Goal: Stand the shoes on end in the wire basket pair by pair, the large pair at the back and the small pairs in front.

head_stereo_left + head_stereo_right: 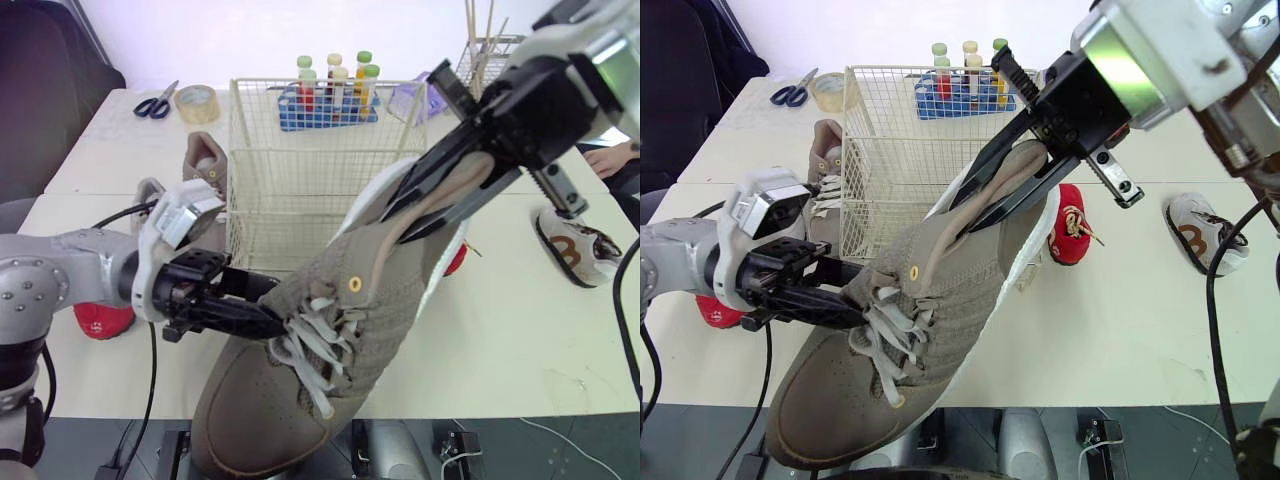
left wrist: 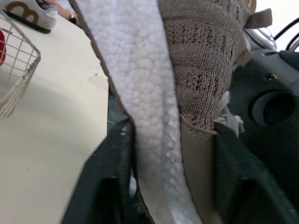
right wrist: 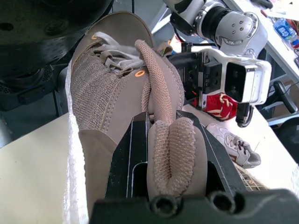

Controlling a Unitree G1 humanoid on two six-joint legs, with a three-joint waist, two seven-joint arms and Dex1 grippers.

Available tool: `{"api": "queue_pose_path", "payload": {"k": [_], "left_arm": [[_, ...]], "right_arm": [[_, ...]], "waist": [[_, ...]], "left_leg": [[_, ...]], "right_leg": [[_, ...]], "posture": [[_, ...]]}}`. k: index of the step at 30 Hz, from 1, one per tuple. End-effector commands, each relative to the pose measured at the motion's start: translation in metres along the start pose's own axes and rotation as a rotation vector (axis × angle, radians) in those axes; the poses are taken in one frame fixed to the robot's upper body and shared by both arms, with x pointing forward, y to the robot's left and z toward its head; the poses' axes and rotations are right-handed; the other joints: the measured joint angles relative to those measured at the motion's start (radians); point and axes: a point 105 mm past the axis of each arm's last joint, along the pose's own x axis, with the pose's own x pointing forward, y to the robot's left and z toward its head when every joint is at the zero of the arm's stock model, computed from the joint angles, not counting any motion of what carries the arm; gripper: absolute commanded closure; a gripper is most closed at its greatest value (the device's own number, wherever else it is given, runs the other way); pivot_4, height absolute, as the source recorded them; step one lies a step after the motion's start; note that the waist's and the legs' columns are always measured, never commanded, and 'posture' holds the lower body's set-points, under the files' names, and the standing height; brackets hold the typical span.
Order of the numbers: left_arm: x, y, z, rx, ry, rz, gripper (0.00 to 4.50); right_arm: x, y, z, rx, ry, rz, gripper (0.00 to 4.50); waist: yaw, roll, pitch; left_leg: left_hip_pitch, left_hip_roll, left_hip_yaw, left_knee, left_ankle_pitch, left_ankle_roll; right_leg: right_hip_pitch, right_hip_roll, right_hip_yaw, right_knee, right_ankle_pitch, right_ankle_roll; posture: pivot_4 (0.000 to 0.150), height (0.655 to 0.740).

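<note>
The large tan shoe (image 1: 345, 300) hangs in the middle of the frame, tilted, with its toe at the lower left past the table's (image 1: 520, 340) front edge and its heel up to the right; it is in front of the wire basket (image 1: 290, 190) and outside it. The right gripper (image 1: 395, 225) reaches down from the upper right and is clamped on the shoe's heel collar, both fingers outside, pinching the opening shut (the right wrist view shows the padded collar squeezed between them). The left gripper (image 1: 275, 305) comes in from the left at mid-height, and its fingers are closed on the shoe's side by the laces (image 1: 310, 355); in the left wrist view the white sole and knit upper sit between the two dark fingers.

The basket stands upright in the upper middle; a second tan shoe (image 1: 205, 160) rests just beside its left wall, and a small grey shoe (image 1: 148, 192) lies further left. One red shoe (image 1: 100, 320) lies at the left edge beneath the left arm; another red shoe (image 1: 1070, 235) lies on the table right of the basket, and a white shoe with a brown mark (image 1: 575, 250) lies at the far right. Scissors (image 1: 155, 103) and a tape roll (image 1: 197, 103) sit at the upper left; a blue rack of tubes (image 1: 330, 100) stands behind the basket.
</note>
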Motion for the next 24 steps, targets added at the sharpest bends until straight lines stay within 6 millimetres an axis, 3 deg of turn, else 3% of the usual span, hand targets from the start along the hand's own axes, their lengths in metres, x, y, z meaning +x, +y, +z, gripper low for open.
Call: {"api": "queue_pose_path", "payload": {"k": [1, 2, 7, 9, 15, 17, 18, 21, 24], "left_arm": [[0.012, -0.015, 0.0, 0.045, 0.0, -0.082, 3.16], [0.012, -0.014, 0.001, 0.05, -0.012, -0.071, 3.16], [0.007, -0.008, 0.008, 0.106, -0.091, 0.023, 3.19], [0.002, -0.005, 0.015, 0.151, -0.133, 0.09, 3.19], [-0.006, -0.009, 0.029, 0.245, -0.221, 0.212, 3.19], [-0.01, -0.011, 0.034, 0.272, -0.265, 0.258, 3.19], [-0.012, -0.011, 0.036, 0.283, -0.29, 0.286, 3.19], [-0.021, -0.009, 0.044, 0.3, -0.359, 0.349, 3.19], [-0.028, -0.005, 0.055, 0.326, -0.432, 0.379, 3.19]], "right_arm": [[-0.018, -0.006, 0.011, -0.034, 0.025, -0.077, 4.17], [-0.02, -0.007, 0.01, -0.032, 0.03, -0.086, 4.17], [-0.04, -0.008, 0.002, 0.025, 0.076, -0.186, 1.78], [-0.058, -0.01, -0.007, 0.086, 0.125, -0.279, 0.77], [-0.115, -0.008, -0.025, 0.349, 0.111, -0.681, 0.77], [-0.129, 0.008, -0.034, 0.555, -0.026, -0.841, 0.77], [-0.133, 0.017, -0.034, 0.686, -0.187, -0.902, 0.77], [-0.125, 0.045, -0.044, 0.924, -0.431, -0.953, 0.77], [-0.094, 0.062, -0.06, 1.077, -0.561, -0.952, 0.77]], "waist": [[0.0, 0.0, 0.0], [-0.001, 0.0, 0.0], [-0.001, 0.0, 0.0], [0.0, 0.0, 0.0], [0.001, 0.0, 0.0], [0.001, -0.001, 0.0], [0.002, -0.001, 0.0], [0.003, 0.0, 0.0], [0.0, 0.001, -0.001]], "left_leg": [[0.0, 0.0, 0.0, 0.0, 0.0, 0.0], [0.0, 0.0, 0.0, 0.001, 0.0, 0.0], [0.0, 0.0, 0.0, 0.001, 0.0, 0.0], [0.0, 0.0, 0.0, 0.001, 0.0, 0.0], [0.0, 0.0, -0.001, 0.001, 0.0, 0.0], [0.0, 0.0, -0.001, 0.001, 0.0, 0.0], [0.0, 0.0, -0.001, 0.001, 0.0, 0.0], [0.002, 0.0, -0.006, 0.001, 0.0, 0.0], [0.005, 0.0, -0.006, 0.001, 0.0, 0.0]], "right_leg": [[0.0, 0.0, 0.0, 0.0, 0.0, 0.0], [0.0, 0.0, 0.0, 0.0, 0.0, 0.0], [0.001, 0.0, 0.0, 0.0, 0.0, 0.0], [0.001, 0.0, 0.0, 0.0, 0.0, 0.0], [0.002, 0.0, 0.0, -0.001, 0.0, 0.0], [0.003, -0.001, 0.0, -0.002, 0.0, 0.0], [0.004, 0.0, 0.0, -0.003, 0.0, 0.0], [0.01, 0.0, -0.002, -0.007, 0.0, 0.0], [0.013, 0.0, -0.002, -0.007, 0.0, 0.0]], "posture": [[0.15, 0.74], [0.15, 0.74], [0.15, 0.74], [0.15, 0.74], [0.15, 0.74], [0.15, 0.74], [0.15, 0.74], [0.15, 0.74], [0.15, 0.74]]}}
